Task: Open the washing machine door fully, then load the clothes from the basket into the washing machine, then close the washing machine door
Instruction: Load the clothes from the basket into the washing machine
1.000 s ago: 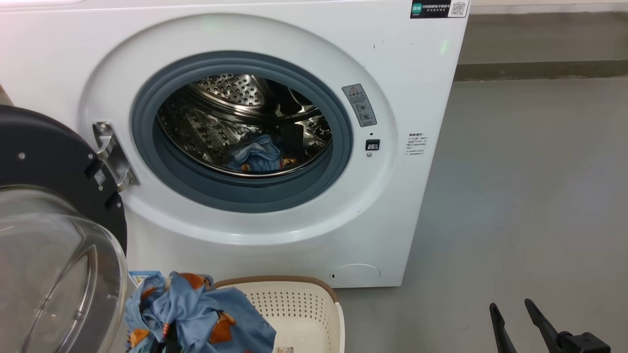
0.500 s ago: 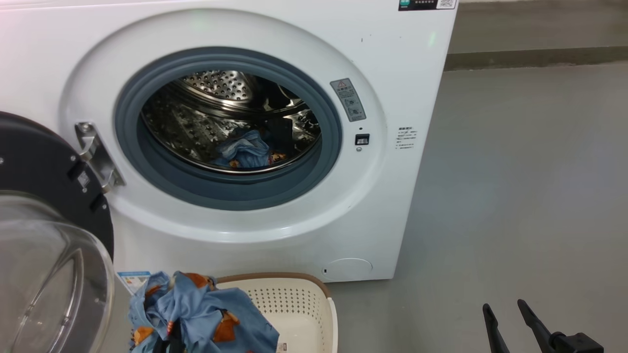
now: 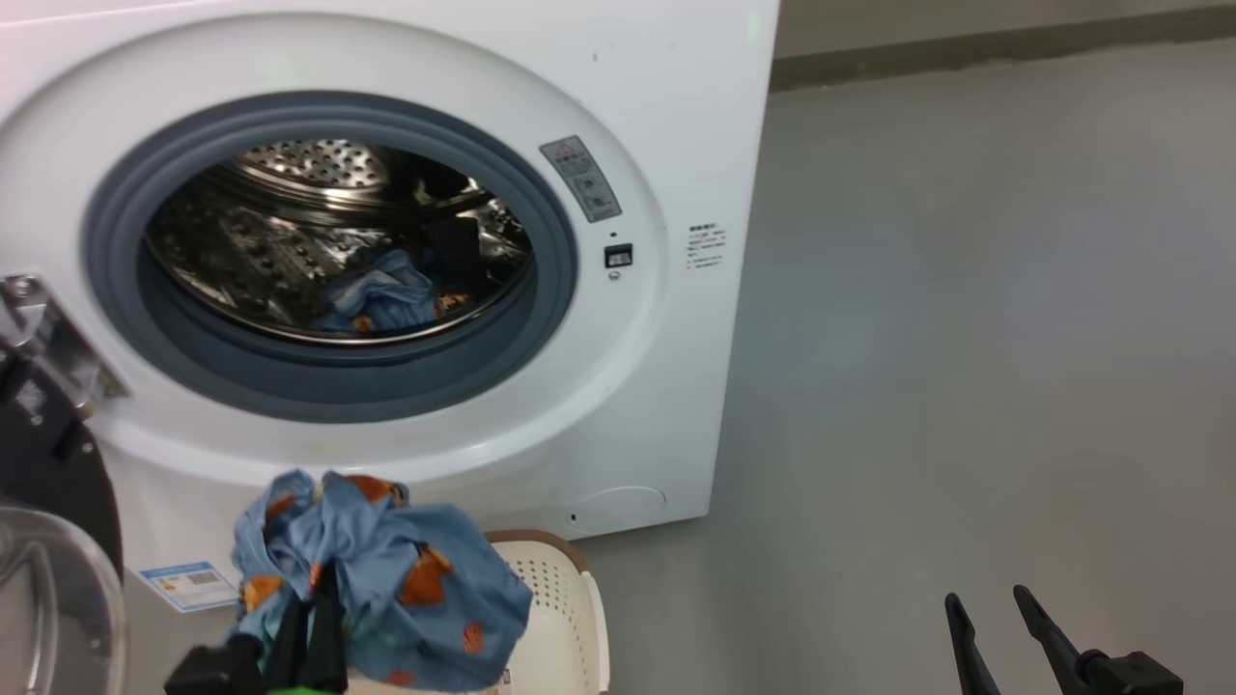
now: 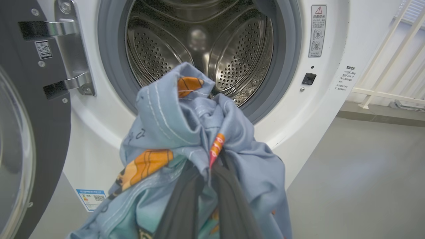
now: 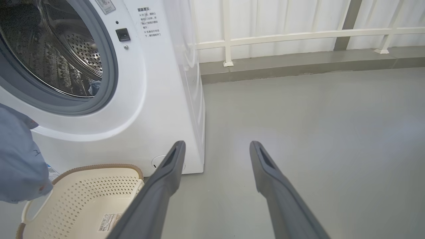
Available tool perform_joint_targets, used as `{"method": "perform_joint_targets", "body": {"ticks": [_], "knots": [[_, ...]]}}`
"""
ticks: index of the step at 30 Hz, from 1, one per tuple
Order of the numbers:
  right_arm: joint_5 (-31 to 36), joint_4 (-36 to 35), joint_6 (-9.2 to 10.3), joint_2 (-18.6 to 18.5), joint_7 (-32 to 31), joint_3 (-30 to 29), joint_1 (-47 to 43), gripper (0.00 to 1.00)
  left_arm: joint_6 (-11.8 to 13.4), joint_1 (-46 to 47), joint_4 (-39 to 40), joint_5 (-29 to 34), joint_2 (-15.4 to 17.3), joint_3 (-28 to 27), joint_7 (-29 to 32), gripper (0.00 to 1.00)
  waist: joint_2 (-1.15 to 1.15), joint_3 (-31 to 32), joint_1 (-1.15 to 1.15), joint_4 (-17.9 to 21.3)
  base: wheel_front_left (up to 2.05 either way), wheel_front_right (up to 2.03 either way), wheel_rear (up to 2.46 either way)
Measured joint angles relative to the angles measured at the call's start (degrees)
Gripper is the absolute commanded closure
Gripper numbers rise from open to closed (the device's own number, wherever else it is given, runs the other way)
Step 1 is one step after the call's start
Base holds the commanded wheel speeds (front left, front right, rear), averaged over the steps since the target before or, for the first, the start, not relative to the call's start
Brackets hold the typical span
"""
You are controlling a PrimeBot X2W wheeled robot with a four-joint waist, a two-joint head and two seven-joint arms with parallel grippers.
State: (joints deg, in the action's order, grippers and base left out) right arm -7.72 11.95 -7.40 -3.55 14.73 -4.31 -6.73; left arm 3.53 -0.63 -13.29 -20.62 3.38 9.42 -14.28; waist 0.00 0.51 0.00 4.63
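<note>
- The floor (image 3: 966, 338) is smooth, matt grey, with a faint sheen.
- A low grey kerb (image 5: 298, 64) runs along its far edge.
- A white railing (image 5: 282, 36) stands on the kerb, posts on small foot plates.
- Behind the railing is a pale ribbed surface (image 5: 298, 16); wall or curtain, unclear.

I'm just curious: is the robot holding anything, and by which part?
The left gripper is shut on the clothes, pinching a bunched fold near the bundle's middle; the right gripper is open, empty.

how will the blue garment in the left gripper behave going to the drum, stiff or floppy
Probably floppy: the garment bunches and droops around the shut left gripper. Likely light, hanging from one pinch. Trailing folds may snag the grey gasket.
</note>
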Motion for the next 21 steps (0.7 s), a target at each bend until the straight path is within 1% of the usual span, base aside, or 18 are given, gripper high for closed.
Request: {"method": "perform_joint_targets", "body": {"ticks": [6, 15, 21], "knots": [[0.0, -0.3, 0.00, 0.4, 0.0, 0.0, 1.5, 0.00, 0.0, 7.2, -2.4, 0.0, 0.8, -1.5, 0.0, 1.00, 0.00, -3.1, 0.00, 2.2, 0.00, 0.00, 0.00], [-0.1, -1.4, 0.00, 0.9, 0.0, 1.6, 7.5, 0.00, 0.3, 20.5, -6.0, 0.6, 4.5, -3.9, 0.0, 1.00, 0.00, -10.5, 0.00, 4.5, 0.00, 0.00, 0.00], [-3.1, -1.4, 0.00, 1.0, 0.0, 2.8, 11.0, 0.00, 0.3, 29.0, -9.5, 0.9, 6.3, -5.0, 0.0, 1.00, 0.00, -15.8, 0.00, 6.2, 0.00, 0.00, 0.00]]}}
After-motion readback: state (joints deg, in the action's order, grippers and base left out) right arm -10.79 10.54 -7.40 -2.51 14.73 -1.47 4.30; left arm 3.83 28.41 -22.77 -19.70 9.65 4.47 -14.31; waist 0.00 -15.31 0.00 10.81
